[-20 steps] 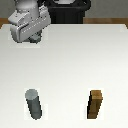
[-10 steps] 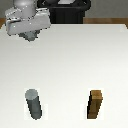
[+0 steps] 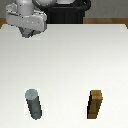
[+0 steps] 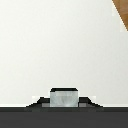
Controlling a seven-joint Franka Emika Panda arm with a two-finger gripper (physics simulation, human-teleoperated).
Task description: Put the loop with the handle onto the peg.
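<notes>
No container appears in either view; the white table (image 3: 75, 60) carries only two standing items. The peg (image 3: 33, 103), a dark grey upright cylinder, stands near the front at the exterior view's left. The brown block (image 3: 96, 104) stands at about the same depth toward the exterior view's right, well apart from the peg. The gripper (image 3: 28, 34) hangs at the far edge of the table on the exterior view's left, over bare surface; its fingertips are too blurred to tell whether they are apart or together. The wrist view shows a small grey piece (image 4: 64, 97) against the dark band of the gripper body, possibly the handle tab of the loop with the handle, though the ring itself cannot be made out. Compared with half a second earlier, the arm has shifted slightly; peg and block are unmoved. Nothing lies between the gripper and the peg.
</notes>
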